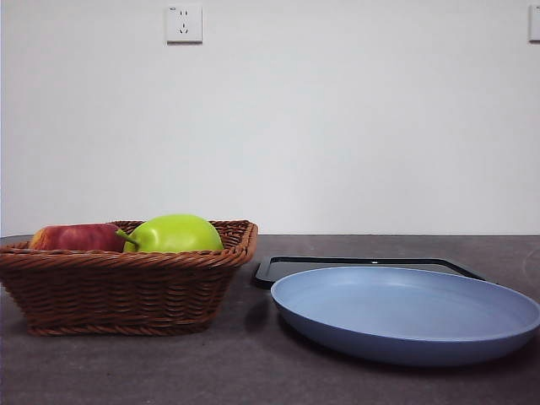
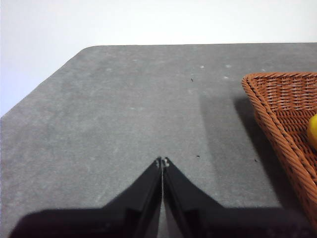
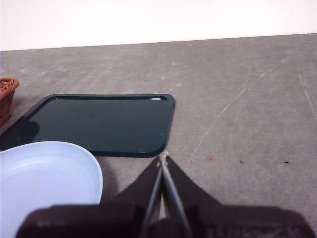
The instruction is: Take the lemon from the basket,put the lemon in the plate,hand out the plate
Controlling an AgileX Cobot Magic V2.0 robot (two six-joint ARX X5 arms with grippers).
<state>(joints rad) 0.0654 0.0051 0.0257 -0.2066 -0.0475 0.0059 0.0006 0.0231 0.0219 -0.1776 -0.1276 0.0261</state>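
Left tool closed, holding nothing, beside basket rim | right tool closed, holding nothing, near plate edge

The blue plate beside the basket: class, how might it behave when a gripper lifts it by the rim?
The plate looks wide and shallow, so it would probably tilt if gripped at one edge. Its matte, smooth rim may slip between narrow jaws. It appears rigid, unlikely to flex.

plain white wall, wall socket, grey table
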